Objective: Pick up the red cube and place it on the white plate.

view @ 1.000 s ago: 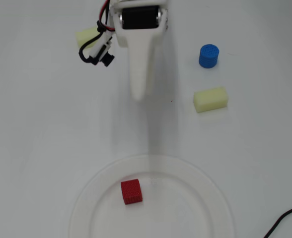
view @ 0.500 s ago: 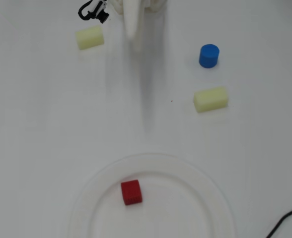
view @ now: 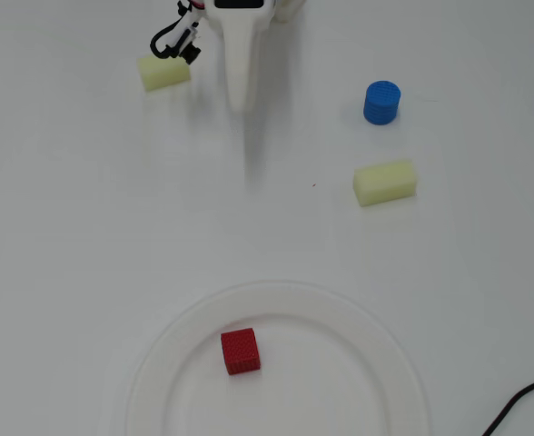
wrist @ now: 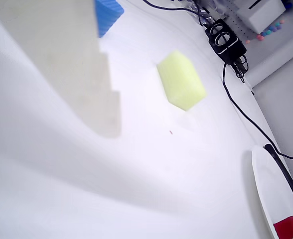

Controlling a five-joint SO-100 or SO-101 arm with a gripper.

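Red cube [view: 241, 351] sits on the white plate [view: 376, 341], left of its centre, at six o'clock from my arm; whether my jaws are wide or narrow, I cannot tell.

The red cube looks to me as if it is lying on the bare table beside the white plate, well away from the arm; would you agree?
Not quite: the overhead view shows the red cube resting on the white plate, not on the bare table. It is indeed well away from the arm.
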